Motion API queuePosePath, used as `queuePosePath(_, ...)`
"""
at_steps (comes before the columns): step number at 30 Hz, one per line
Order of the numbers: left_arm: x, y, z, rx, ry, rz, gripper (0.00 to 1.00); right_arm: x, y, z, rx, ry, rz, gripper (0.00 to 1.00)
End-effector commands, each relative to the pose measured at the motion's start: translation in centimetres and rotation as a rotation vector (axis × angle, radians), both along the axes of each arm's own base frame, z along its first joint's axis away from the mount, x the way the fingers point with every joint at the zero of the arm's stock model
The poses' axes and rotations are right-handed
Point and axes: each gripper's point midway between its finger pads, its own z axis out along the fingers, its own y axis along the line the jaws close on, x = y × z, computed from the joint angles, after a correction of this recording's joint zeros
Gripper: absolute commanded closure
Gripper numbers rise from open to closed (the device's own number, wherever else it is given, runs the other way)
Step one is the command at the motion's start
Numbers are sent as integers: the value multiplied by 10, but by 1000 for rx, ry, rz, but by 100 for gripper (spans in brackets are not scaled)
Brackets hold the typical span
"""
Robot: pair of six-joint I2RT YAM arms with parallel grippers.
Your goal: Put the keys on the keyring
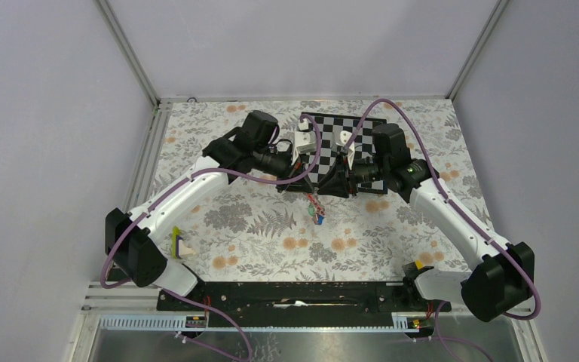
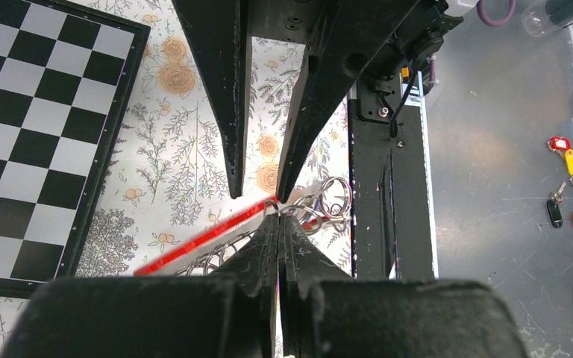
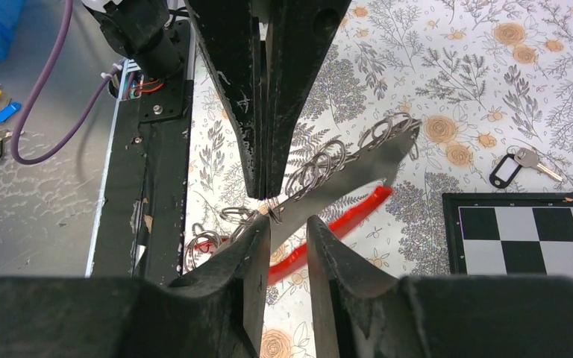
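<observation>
Both arms meet above the middle of the table. My left gripper (image 2: 280,218) is shut on the keyring (image 2: 292,203), a thin wire loop pinched at its fingertips, with more steel rings (image 2: 331,197) hanging beside it. In the top view the keys (image 1: 317,210) dangle under the two grippers, showing red, green and blue tags. My right gripper (image 3: 287,224) faces the left one, open with a narrow gap. A blurred grey key blade (image 3: 351,175) runs across that gap, and a red tag (image 3: 343,220) hangs behind it. Whether the right fingers touch the blade I cannot tell.
A black-and-white chessboard (image 1: 332,147) lies at the back of the flowered table. A key with a black tag (image 3: 506,171) lies near the board's corner. A yellow-and-white block (image 1: 181,246) sits by the left arm's base. Spare tagged keys (image 2: 571,194) lie beyond the black rail (image 1: 301,294).
</observation>
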Motion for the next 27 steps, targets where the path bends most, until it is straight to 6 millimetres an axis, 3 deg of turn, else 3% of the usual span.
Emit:
queuePosePath(1, -5, -5, 27, -86, -69, -35, 100, -5, 3, 13, 45, -37, 31, 69)
queuePosePath(11, -3, -10, 27, -83, -54, -39, 100, -7, 7, 9, 50, -26, 43, 75)
queuePosePath(27, 5, -12, 25, -82, -79, -4, 100, -15, 8, 8, 61, -18, 83, 76)
